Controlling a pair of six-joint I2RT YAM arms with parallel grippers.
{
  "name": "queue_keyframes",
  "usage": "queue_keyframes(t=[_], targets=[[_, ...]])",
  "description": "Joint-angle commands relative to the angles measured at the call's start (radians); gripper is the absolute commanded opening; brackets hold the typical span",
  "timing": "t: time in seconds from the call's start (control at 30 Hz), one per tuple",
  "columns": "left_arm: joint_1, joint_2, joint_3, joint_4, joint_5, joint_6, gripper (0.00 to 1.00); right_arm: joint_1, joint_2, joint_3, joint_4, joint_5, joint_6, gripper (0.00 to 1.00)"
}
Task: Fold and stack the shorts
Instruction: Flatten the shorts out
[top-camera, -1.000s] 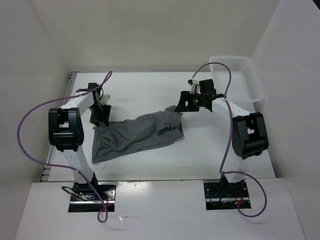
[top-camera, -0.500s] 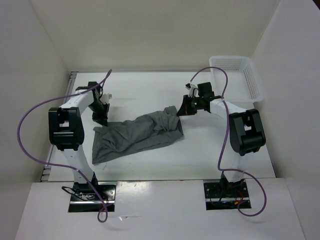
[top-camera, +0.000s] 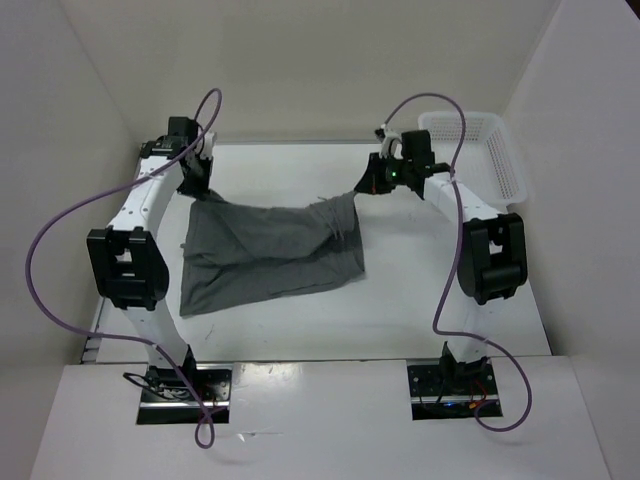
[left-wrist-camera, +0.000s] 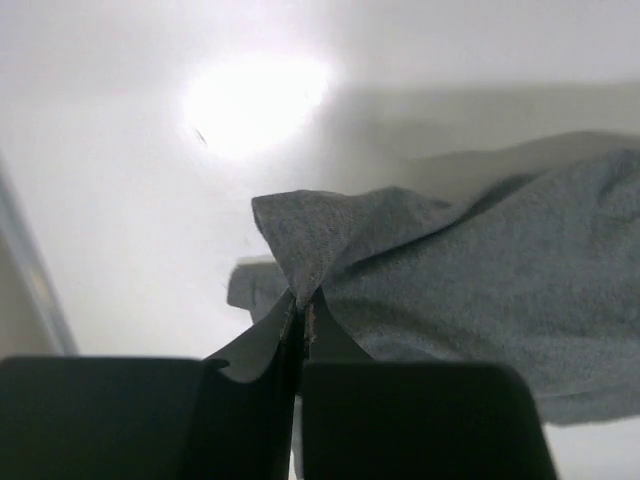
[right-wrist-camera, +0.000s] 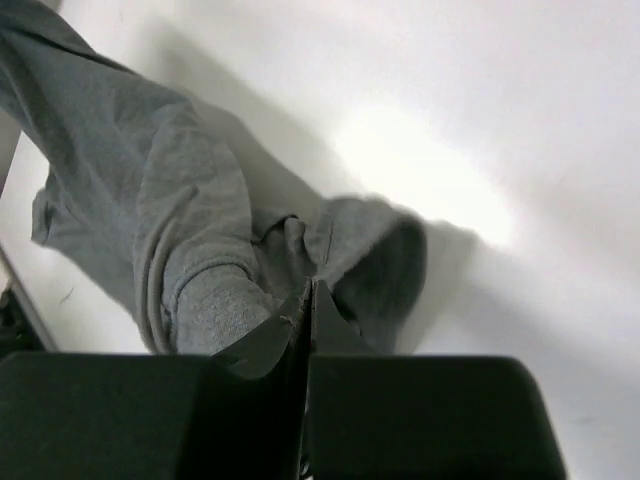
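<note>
The grey shorts (top-camera: 270, 250) hang stretched between both arms over the middle of the table, their lower part resting on it. My left gripper (top-camera: 195, 185) is shut on the far left corner of the shorts (left-wrist-camera: 330, 240), the cloth pinched between its tips (left-wrist-camera: 303, 300). My right gripper (top-camera: 365, 187) is shut on the far right corner of the shorts (right-wrist-camera: 180, 240), its tips (right-wrist-camera: 308, 290) closed on a bunched fold. Both held corners are lifted above the table.
A white mesh basket (top-camera: 500, 150) stands at the far right corner of the table. White walls close in the table on the left, back and right. Purple cables loop from both arms.
Both grippers have closed on the shorts' far corners. They lifted and drew them toward the back of the table, spreading the crumpled cloth wider.
</note>
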Motion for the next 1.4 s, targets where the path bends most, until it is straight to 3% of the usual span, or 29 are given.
queue_keyframes(t=[0.0,0.1,0.27,0.47,0.63,0.8,0.9,0.93,0.97,1.0,1.07,1.1,1.13,1.23,1.3,1.37], targets=[[-0.065,-0.101,0.123,0.088,-0.150,0.004,0.00,-0.020,0.023,0.165,0.002,0.004,-0.064,0.00],[-0.114,-0.133,0.149,0.111,-0.193,0.004,0.00,-0.020,0.023,0.191,-0.007,0.004,-0.074,0.00],[-0.139,-0.199,-0.013,0.175,-0.281,0.004,0.00,-0.031,-0.029,0.217,-0.007,0.028,-0.094,0.00],[-0.139,-0.199,-0.066,0.303,-0.382,0.004,0.00,-0.040,0.000,0.329,-0.026,0.127,-0.103,0.00],[-0.139,-0.225,-0.144,0.327,-0.375,0.004,0.00,-0.040,-0.072,0.231,-0.036,0.127,-0.159,0.00],[-0.158,-0.317,-0.421,0.289,-0.290,0.004,0.02,-0.040,-0.167,0.038,-0.084,0.108,-0.279,0.00],[-0.186,-0.351,-0.530,0.220,-0.235,0.004,0.10,0.001,-0.236,-0.124,-0.139,0.124,-0.380,0.12],[-0.186,-0.377,-0.573,0.171,-0.211,0.004,0.15,0.010,-0.257,-0.161,-0.151,0.133,-0.399,0.21],[-0.186,-0.391,-0.584,0.147,-0.160,0.004,0.34,0.010,-0.296,-0.224,-0.161,0.142,-0.408,0.53],[-0.186,-0.404,-0.584,0.125,-0.143,0.004,0.48,0.010,-0.313,-0.249,-0.171,0.142,-0.408,0.67],[-0.186,-0.453,-0.595,0.108,-0.143,0.004,0.73,0.010,-0.353,-0.290,-0.171,0.185,-0.394,0.78],[-0.186,-0.466,-0.595,0.108,-0.163,0.004,0.90,0.010,-0.353,-0.299,-0.158,0.200,-0.367,0.79],[-0.186,-0.466,-0.583,0.122,-0.175,0.004,0.94,0.010,-0.365,-0.300,-0.142,0.200,-0.353,0.79],[-0.145,-0.426,-0.511,0.133,-0.154,0.004,0.95,0.010,-0.365,-0.309,-0.121,0.176,-0.282,0.79],[-0.106,-0.348,-0.460,0.119,-0.135,0.004,0.95,0.010,-0.365,-0.300,-0.096,0.151,-0.250,0.73],[-0.079,-0.290,-0.439,0.119,-0.101,0.004,0.89,0.010,-0.344,-0.287,-0.083,0.124,-0.210,0.70]])
